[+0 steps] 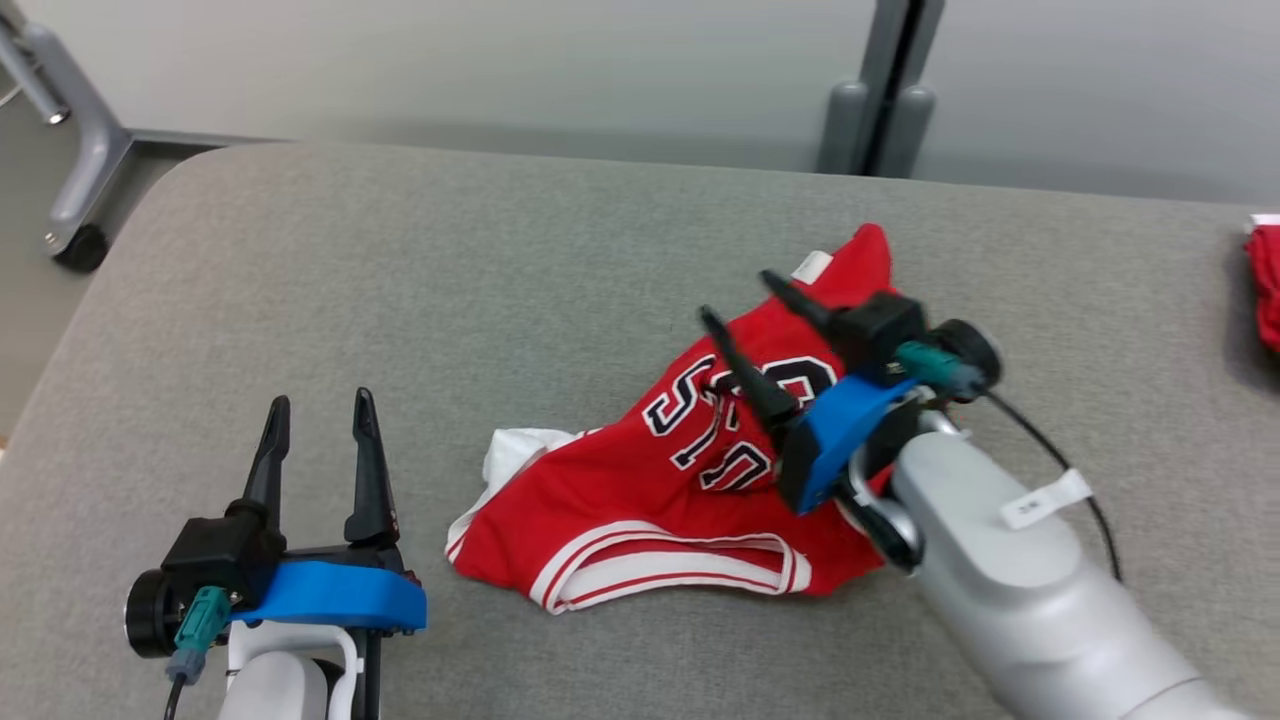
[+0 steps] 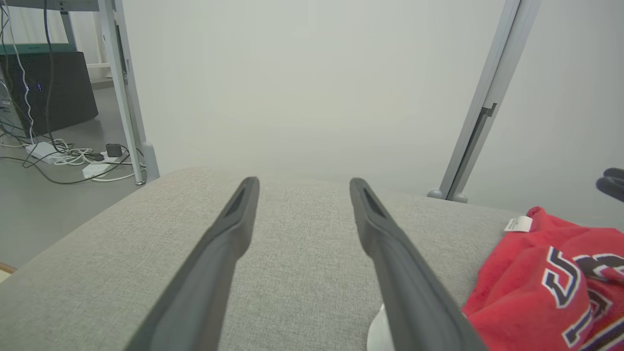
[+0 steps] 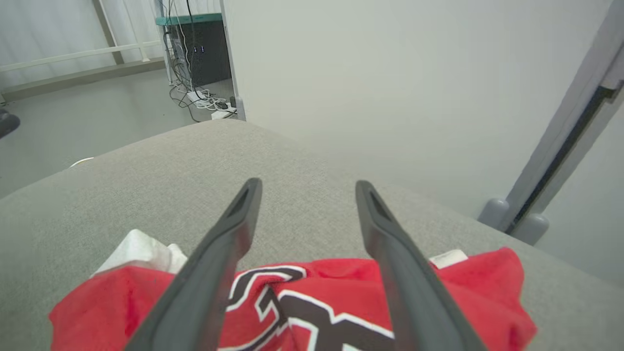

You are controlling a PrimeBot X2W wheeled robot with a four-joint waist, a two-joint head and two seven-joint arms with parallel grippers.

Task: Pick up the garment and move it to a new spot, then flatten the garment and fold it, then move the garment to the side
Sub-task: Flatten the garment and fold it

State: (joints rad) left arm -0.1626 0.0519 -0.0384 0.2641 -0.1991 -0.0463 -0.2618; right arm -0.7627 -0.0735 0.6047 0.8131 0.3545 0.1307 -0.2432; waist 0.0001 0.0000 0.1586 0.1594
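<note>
While the left gripper (image 1: pixel 321 398) hangs over the bare grey padded surface (image 1: pixel 400 260) at the near left, with its two dark fingers spread and nothing between them, the right gripper (image 1: pixel 738 296) is above the garment (image 1: pixel 620 490). Its fingers are also spread apart and pinch nothing; whether their tips touch the cloth I cannot tell. The garment is a red jersey with white trim and black-and-white letters. It lies crumpled on the surface, a little right of the middle, its left end just to the right of the left gripper. A white label (image 1: pixel 812 265) shows at its far end, and some white lining (image 1: pixel 505 455) sticks out at its left end. Another red cloth (image 1: pixel 1265 285) lies at the right edge of the surface.
</note>
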